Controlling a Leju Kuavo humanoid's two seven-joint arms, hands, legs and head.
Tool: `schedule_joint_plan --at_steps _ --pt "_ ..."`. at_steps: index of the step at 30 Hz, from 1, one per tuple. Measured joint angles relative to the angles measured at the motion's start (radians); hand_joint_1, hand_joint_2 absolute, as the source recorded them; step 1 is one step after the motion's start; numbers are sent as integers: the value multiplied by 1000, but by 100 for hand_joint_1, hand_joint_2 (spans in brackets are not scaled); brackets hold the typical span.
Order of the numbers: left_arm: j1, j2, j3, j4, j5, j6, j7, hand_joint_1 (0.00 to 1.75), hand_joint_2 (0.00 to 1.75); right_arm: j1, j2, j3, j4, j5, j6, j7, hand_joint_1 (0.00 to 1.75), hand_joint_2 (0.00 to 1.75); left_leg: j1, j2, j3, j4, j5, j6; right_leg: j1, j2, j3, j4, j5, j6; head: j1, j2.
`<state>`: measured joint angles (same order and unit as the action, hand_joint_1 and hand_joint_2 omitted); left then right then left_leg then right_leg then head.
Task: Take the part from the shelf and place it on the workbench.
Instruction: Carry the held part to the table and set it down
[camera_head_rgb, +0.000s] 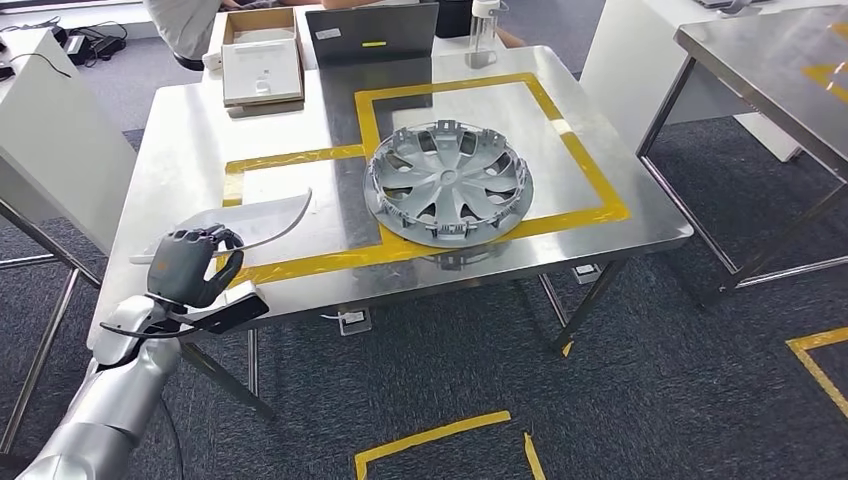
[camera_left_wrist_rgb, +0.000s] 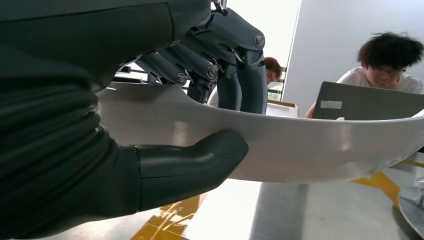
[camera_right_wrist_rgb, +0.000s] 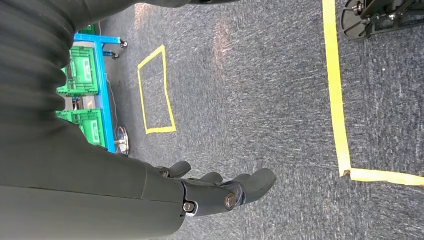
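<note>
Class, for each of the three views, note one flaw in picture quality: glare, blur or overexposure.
Head view: the steel workbench shows pale glare. Left wrist view: the bright background above the left hand is washed out, and the person behind the curved part is blurred. Right wrist view: carpet beyond the right hand has a pale glare streak.

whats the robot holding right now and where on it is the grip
The left hand grips the curved white trim part near the middle of its long edge, thumb under, fingers over. The right hand holds nothing.

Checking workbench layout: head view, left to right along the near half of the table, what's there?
Left hand holding the curved white trim part → wheel cover → yellow tape border.
</note>
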<state>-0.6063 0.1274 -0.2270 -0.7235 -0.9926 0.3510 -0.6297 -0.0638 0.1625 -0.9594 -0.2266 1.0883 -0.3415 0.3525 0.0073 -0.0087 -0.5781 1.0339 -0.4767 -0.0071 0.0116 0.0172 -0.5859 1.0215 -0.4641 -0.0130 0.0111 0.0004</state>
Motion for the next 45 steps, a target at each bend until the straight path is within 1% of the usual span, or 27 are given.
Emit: schedule_joint_plan --at_steps 3,8,17,22,26,28,32,39,45 --pt "-10 -21 -15 22 -8 -2 15 159 175 0 0 0 0 0 0 0 0 175 0 1 0 0 0 0 0 1 0 0 0 0 0 0" --pt "-10 -35 -22 49 -12 -7 51 159 175 1 0 0 0 0 1 0 0 175 0 1 0 0 0 0 1 1 0 0 0 0 0 0" --pt "-25 -35 -21 83 -49 25 91 159 175 4 0 -2 0 -7 -11 0 0 175 1 1 0 0 0 0 1 0 0 0 0 0 0 0" --pt "-38 -19 -9 98 -37 22 77 159 175 9 1 -10 0 -9 -11 0 0 175 1 1 0 0 0 0 1 0 0 0 0 0 0 0" --pt "-49 -12 7 111 -25 8 68 0 175 10 2 -16 0 -11 -14 0 0 0 1 1 0 0 0 0 1 0 0 0 0 0 0 0" --pt "-55 -11 17 116 -15 4 63 0 175 10 2 -19 0 -11 -15 0 0 0 1 1 0 0 0 0 1 0 0 0 0 0 0 0" --pt "-61 -12 29 122 -19 19 64 0 0 10 2 -21 0 -11 -16 0 0 0 1 1 0 0 0 0 1 0 0 0 0 0 0 0" --pt "-63 -17 34 132 -44 37 82 0 0 9 5 -24 0 -5 -14 0 0 0 1 1 0 0 0 0 1 0 0 0 0 0 0 0" --pt "-59 -44 35 138 -45 52 91 0 0 9 6 -28 0 0 -14 0 0 0 1 1 0 0 0 0 1 0 0 0 0 0 0 0"
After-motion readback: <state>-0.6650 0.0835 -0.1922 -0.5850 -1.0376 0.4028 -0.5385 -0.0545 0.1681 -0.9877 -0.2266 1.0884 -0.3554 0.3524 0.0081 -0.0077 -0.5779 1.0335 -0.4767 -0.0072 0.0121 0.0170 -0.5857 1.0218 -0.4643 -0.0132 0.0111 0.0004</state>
